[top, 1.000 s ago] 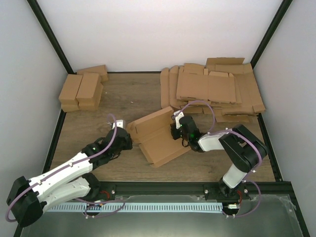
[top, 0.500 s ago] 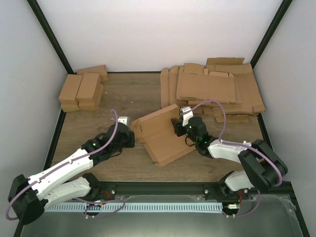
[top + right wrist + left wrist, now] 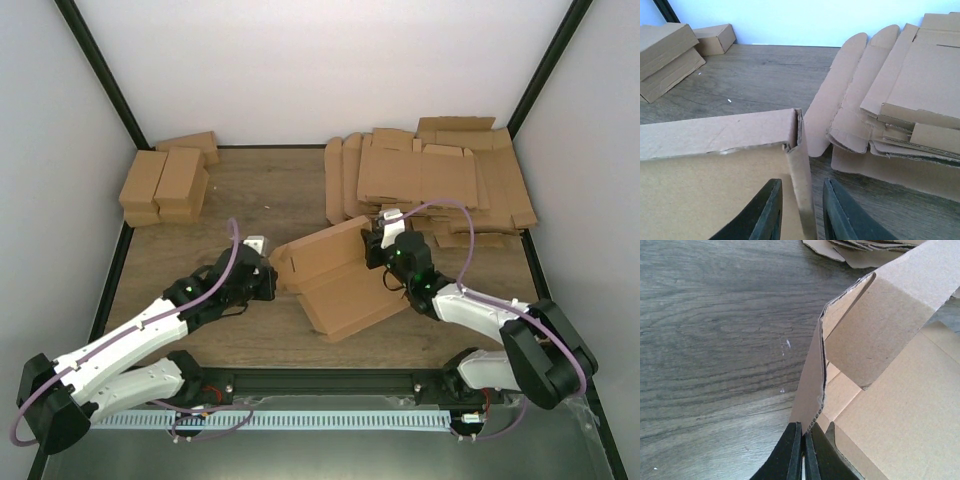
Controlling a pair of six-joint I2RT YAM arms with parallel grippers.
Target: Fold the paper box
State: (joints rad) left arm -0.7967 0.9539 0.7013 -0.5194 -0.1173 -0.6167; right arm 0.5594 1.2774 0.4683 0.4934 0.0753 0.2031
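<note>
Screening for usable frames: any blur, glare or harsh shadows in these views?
Top external: soft even light, no glare, paper box sharp. Left wrist: box edge crisp, jaws near-black with little detail. Right wrist: sharp, flat blanks clear, pale wall bright but not blown out.

Left arm [image 3: 130, 345], right arm [image 3: 478, 308] — white moulded link shells, black joint housings. Thin purple cables [image 3: 236, 240] loop alongside each. Black tapered fingers [image 3: 789, 455].

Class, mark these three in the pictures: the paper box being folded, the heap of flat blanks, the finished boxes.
paper box [image 3: 350, 300], top external view, on its flat base panel.
heap of flat blanks [image 3: 420, 178], top external view, middle of the top sheet.
finished boxes [image 3: 178, 175], top external view, one box's top face.
</note>
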